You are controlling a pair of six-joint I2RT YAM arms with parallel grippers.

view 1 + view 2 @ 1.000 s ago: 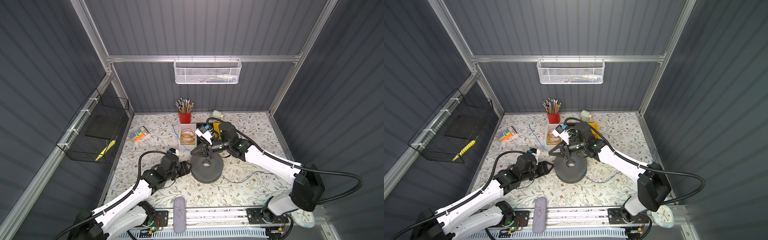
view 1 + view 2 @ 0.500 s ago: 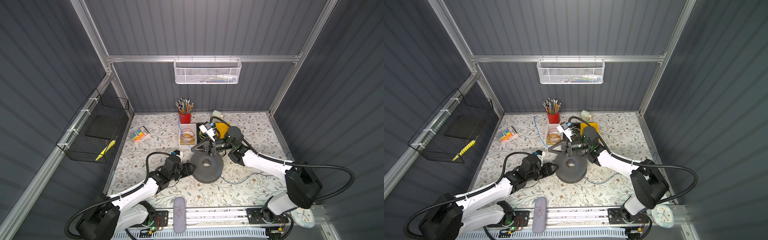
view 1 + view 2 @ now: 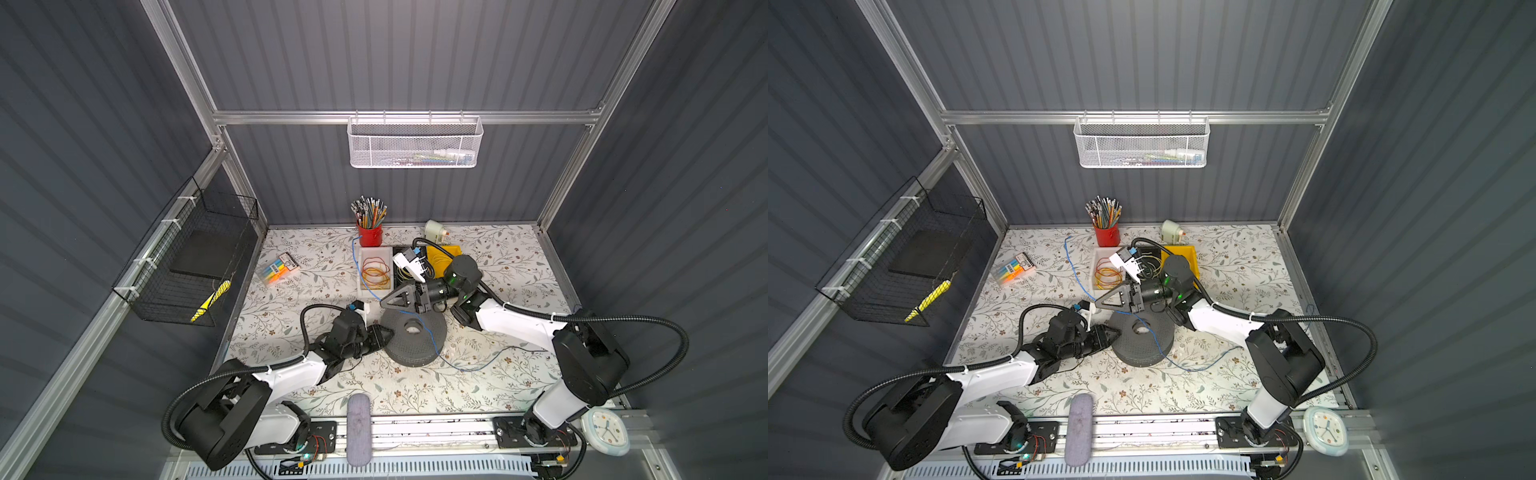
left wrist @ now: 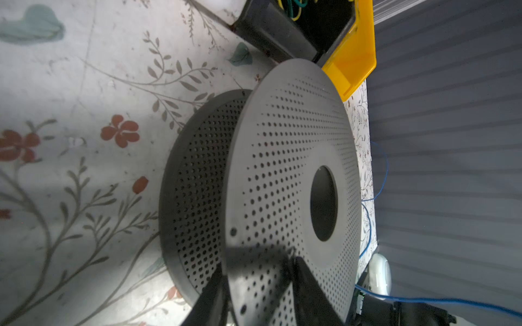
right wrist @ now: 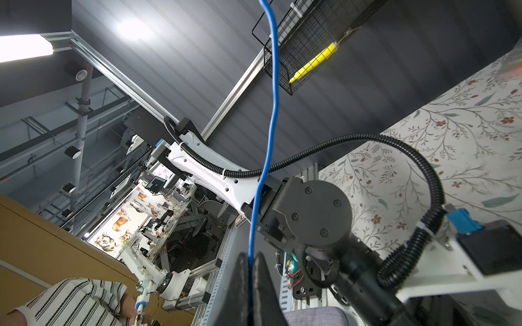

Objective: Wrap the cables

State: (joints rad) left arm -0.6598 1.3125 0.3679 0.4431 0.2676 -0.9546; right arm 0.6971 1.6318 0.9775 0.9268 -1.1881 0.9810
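The cables are one thin blue wire (image 3: 356,266). It runs from near the red cup to my right gripper (image 3: 384,304), then trails across the grey perforated spool (image 3: 399,343) onto the table on the right (image 3: 1200,365). The right gripper (image 5: 248,257) is shut on the cable (image 5: 272,113) and hovers just behind the spool's back-left rim, seen in both top views (image 3: 1098,303). My left gripper (image 3: 385,332) reaches in from the left. Its jaws (image 4: 257,271) are closing on the spool's upper flange (image 4: 282,169), one finger under it and one on top.
A white tray (image 3: 388,253) of red and orange wires, a black tray and a yellow bin (image 3: 451,251) stand behind the spool. A red pencil cup (image 3: 370,237) and a marker box (image 3: 277,268) lie further back. A grey pad (image 3: 358,428) lies at the front edge.
The right gripper has stayed almost in place with the cable, near the spool's back rim. The left gripper has moved in to the spool's left edge and narrowed onto the upper flange.
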